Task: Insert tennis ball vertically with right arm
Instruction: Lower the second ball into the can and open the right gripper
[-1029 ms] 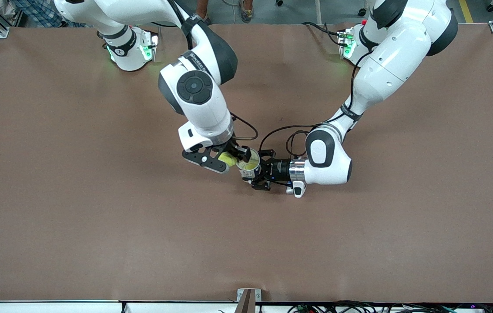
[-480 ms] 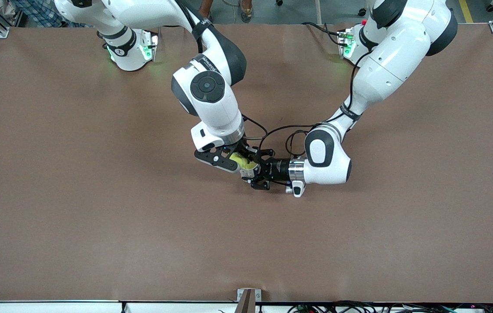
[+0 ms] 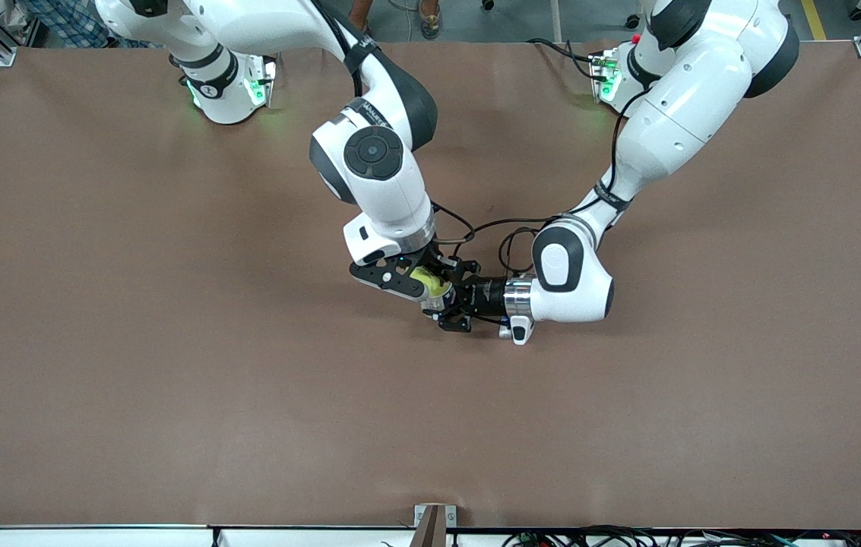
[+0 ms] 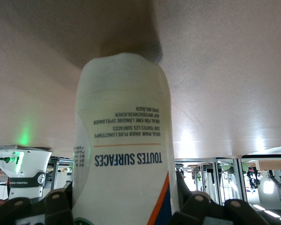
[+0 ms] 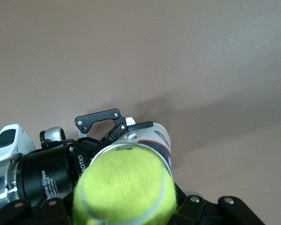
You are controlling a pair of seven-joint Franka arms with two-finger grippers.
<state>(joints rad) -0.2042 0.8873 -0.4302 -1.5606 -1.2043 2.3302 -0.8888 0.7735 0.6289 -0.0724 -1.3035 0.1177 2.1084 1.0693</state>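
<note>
My right gripper (image 3: pixel 424 282) is shut on a yellow-green tennis ball (image 3: pixel 428 283) and holds it right over the open mouth of a white tennis-ball can (image 3: pixel 438 301). The ball (image 5: pixel 122 190) is in the lower middle of the right wrist view, with the can's rim (image 5: pixel 147 140) just under it. My left gripper (image 3: pixel 451 300) is shut on the can (image 4: pixel 124 159) from the side and keeps it upright near the table's middle. The can's label shows blue lettering and an orange stripe. Whether the ball touches the rim is hidden.
The brown table (image 3: pixel 172 380) stretches wide around both grippers. Both arm bases (image 3: pixel 225 83) stand along the edge farthest from the front camera. A small bracket (image 3: pixel 430 520) sits at the edge nearest the front camera.
My right gripper has moved with the ball toward the left arm's end, from beside the can's mouth to directly over it. The left gripper and can have stayed still.
</note>
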